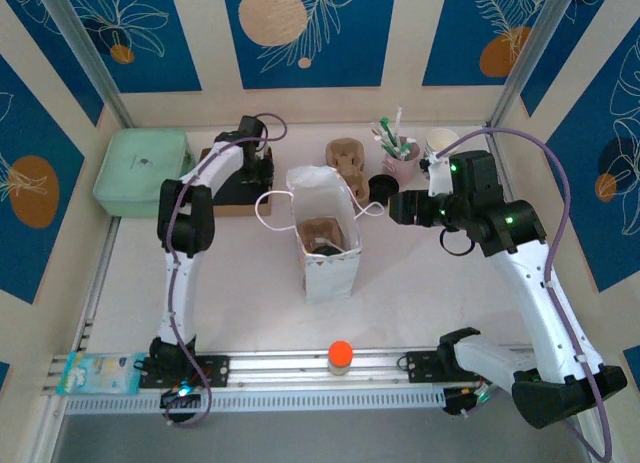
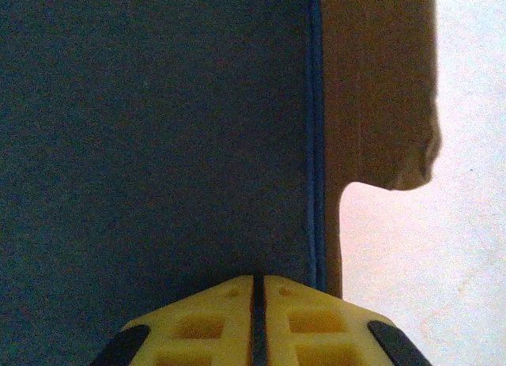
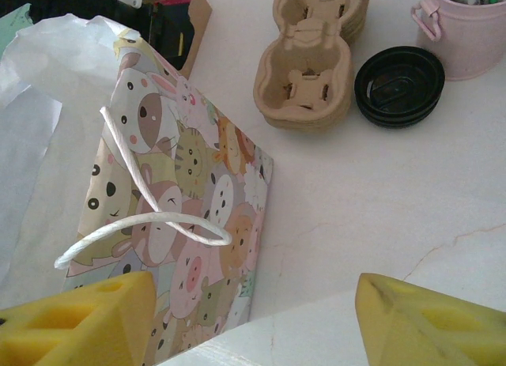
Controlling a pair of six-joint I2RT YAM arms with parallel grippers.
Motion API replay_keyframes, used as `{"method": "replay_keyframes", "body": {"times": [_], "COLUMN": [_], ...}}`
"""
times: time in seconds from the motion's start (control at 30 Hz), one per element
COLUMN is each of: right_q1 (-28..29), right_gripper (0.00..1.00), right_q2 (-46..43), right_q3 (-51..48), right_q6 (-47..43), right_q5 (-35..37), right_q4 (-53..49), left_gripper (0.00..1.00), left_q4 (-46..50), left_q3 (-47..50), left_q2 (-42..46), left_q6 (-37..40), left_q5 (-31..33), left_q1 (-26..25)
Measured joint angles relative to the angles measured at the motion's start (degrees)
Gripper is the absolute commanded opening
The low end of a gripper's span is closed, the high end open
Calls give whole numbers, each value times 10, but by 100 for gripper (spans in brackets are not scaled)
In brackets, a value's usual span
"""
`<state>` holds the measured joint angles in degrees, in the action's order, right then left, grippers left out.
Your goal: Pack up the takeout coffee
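The left gripper has its jaws pressed together over a dark surface, cut off. The right gripper has its jaws spread, empty, just right of the paper bag. Inside the bag, a dark shape, possibly the coffee, is hard to make out.

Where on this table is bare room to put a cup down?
Free: the white tabletop left and right of the cartoon-printed paper gift bag, down to the near metal rail. Crowded: the far edge, with brown pulp cup carriers, black round lids, pink utensil cup.
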<state>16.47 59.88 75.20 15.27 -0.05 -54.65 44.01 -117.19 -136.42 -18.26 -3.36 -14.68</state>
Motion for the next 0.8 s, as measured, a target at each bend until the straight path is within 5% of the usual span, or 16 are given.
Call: {"method": "replay_keyframes", "body": {"times": [0.17, 0.53, 0.67, 0.8], "right_q1": [-1, -1, -1, -1], "right_gripper": [65, 63, 63, 63], "right_q2": [0, -1, -1, -1], "right_q3": [0, 0, 0, 0], "right_q6": [0, 0, 0, 2], "right_q5": [0, 0, 0, 0], "right_q4": [0, 0, 1, 1], "left_gripper": [0, 0, 19, 26], "left_q4": [2, 5, 6, 7], "left_q3": [-5, -7, -7, -7], "left_q2": [0, 6, 15, 16], "left_q6": [9, 21, 23, 23], "left_q5": [-5, -8, -14, -17], "left_q1": [5, 19, 20, 20]}}
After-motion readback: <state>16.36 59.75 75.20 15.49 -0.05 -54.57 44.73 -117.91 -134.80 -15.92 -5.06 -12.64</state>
